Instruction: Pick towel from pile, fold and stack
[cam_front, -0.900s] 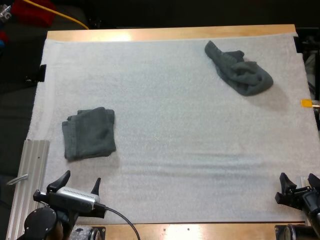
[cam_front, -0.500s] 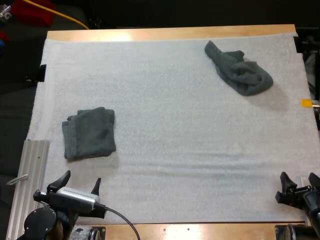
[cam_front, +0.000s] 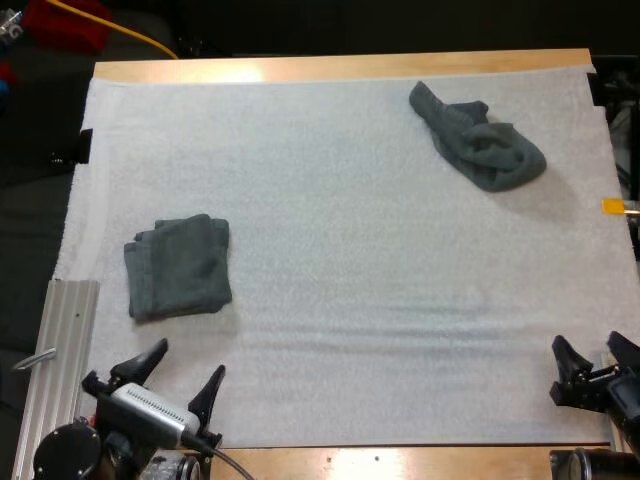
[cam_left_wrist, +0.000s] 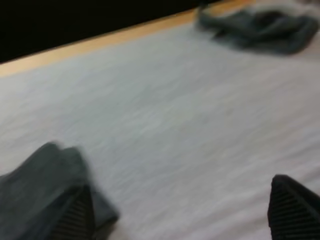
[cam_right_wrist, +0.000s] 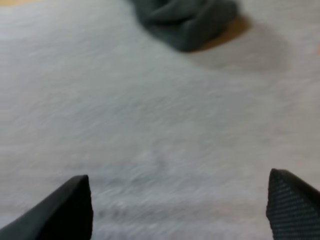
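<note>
left claw (cam_front: 190, 358): fingers spread and holding nothing, at the near edge of the mat.
folded towel (cam_front: 178, 266): just ahead of the left claw, lying flat and squared. Judged to be the base of the stack.
white mat (cam_front: 330, 250): bare surface between the two claws, judged to be the folding area.
crumpled towel (cam_front: 480, 140): far ahead of the right claw, toward its left and well apart from both claws. Judged to be the next item to pick.
right claw (cam_front: 584, 342): fingers spread, empty, at the near edge of the mat.
markings: no brand, label or writing can be read.
</note>
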